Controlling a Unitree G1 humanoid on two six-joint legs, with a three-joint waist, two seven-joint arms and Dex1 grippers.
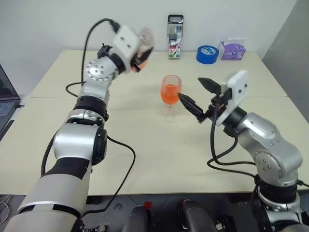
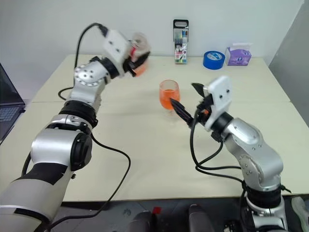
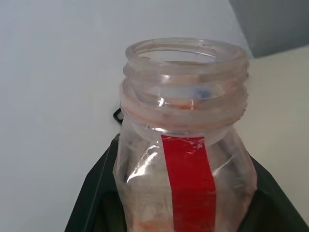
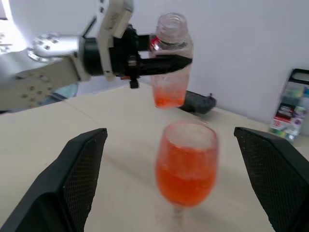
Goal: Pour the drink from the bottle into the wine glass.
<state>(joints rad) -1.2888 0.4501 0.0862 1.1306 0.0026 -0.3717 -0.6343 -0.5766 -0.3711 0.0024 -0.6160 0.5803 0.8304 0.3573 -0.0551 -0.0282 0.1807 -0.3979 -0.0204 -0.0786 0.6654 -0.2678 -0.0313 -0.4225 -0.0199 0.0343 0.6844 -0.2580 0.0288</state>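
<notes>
Table (image 1: 145, 159) bearing the glass (image 1: 171, 90), which holds most of the drink (image 4: 185, 176). Right gripper (image 1: 199, 95), fingers spread wide, flanks the glass without touching. Left gripper (image 4: 161, 60) clamps the uncapped bottle (image 4: 170, 58) upright, above and behind the glass.

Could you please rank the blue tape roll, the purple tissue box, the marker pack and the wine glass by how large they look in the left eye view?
1. The wine glass, though it stands nearer the camera.
2. The marker pack, nearly as tall but slimmer.
3. The purple tissue box and the blue tape roll look alike; I would not rank them.
</notes>
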